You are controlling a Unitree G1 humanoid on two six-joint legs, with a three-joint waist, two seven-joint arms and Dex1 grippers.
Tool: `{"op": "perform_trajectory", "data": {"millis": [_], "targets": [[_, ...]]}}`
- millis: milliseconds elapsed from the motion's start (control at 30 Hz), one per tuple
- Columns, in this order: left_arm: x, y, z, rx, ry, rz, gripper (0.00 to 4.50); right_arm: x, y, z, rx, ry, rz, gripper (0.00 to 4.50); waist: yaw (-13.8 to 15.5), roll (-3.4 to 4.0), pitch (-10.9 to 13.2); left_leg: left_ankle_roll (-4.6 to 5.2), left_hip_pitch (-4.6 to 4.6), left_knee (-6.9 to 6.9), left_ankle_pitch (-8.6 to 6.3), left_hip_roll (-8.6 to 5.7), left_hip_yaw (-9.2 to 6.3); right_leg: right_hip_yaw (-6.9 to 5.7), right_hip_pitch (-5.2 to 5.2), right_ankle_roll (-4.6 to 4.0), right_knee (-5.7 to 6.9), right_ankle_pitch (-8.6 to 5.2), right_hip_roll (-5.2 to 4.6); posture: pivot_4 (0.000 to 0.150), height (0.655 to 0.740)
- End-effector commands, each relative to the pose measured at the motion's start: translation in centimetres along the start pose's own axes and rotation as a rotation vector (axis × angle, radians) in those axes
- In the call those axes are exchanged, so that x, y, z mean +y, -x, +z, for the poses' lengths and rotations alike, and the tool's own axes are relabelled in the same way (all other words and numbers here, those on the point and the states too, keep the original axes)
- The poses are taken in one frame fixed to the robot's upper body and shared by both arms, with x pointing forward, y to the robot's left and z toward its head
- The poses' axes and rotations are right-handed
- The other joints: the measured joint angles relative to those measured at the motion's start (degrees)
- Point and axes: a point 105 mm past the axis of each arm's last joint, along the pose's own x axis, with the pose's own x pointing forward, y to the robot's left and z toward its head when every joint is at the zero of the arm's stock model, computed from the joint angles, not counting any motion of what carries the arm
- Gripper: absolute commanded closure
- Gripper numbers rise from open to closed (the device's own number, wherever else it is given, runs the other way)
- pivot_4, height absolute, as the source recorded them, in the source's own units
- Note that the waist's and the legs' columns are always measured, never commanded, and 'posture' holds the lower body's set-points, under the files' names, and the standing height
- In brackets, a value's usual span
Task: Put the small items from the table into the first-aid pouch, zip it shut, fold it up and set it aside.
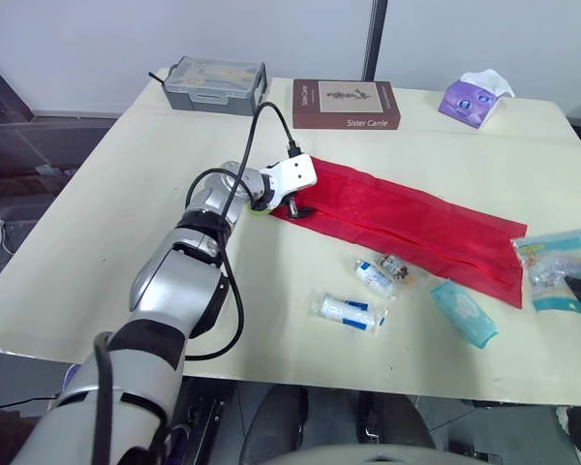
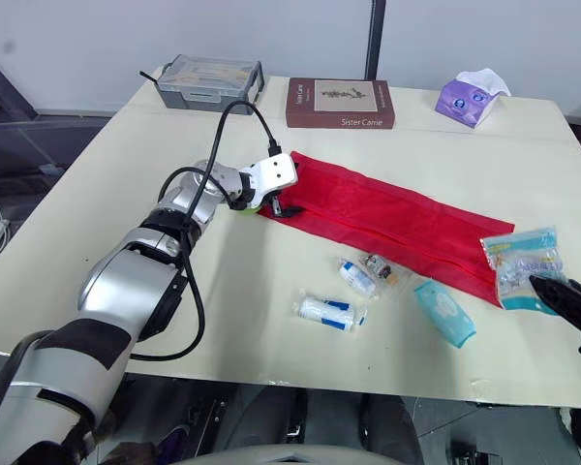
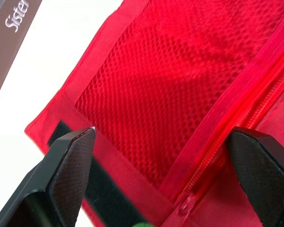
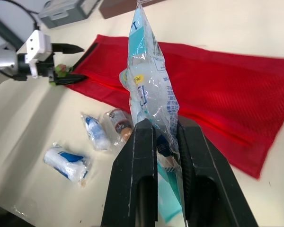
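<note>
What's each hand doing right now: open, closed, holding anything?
Left hand: open, fingers spread over one end of the red pouch.
Right hand: closed on a clear plastic packet.

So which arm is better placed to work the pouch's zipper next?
Probably left: the left fingers, open, straddle the zipper at the pouch's end, while the right fingers are shut on a packet.

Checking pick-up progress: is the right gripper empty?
No: the right gripper is shut on a clear plastic packet that stands up from it.
</note>
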Motion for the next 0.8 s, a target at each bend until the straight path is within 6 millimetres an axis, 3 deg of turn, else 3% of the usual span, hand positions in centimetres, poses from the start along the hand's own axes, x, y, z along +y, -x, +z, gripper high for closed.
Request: {"op": "perform_trajectory", "data": {"millis": [33,267,500,800], "targets": [[0.4,-0.2,0.9,0.000,-0.058,0.022,1.05,0.5,-0.7,0.5,0.005,0.018,0.047,4.48,0.05,0.00,0.00,0.00,-0.01,0.00,0.00,-0.01,0.02,0.02,0.00,0.01,0.00,0.01,-0.01,0.150,0.7400],[-0.6,-0.2,1.0,-0.044,0.020,-0.064,4.35,1.1,-1.8,1.2,0.037,0.037,0.135,4.49,0.08,0.00,0.00,0.00,-0.02,0.07,0.00,-0.03,0.02,0.06,0.02,0.01,0.01,0.01,0.00,0.150,0.7400],[-1.3,0.9,0.2,-0.083,0.113,-0.150,4.50,3.9,-3.5,1.1,0.107,0.068,0.339,4.49,-0.15,0.01,0.00,0.00,0.01,0.08,0.01,-0.03,0.02,0.08,0.02,-0.01,0.07,0.02,0.04,0.150,0.7400],[-2.5,2.4,-1.0,-0.103,0.247,-0.219,4.50,4.6,-5.2,2.1,0.107,0.095,0.426,4.49,-0.16,0.03,-0.01,0.00,-0.01,0.34,0.01,-0.04,0.02,0.13,0.06,-0.01,0.19,0.05,0.04,0.150,0.7400]]}}
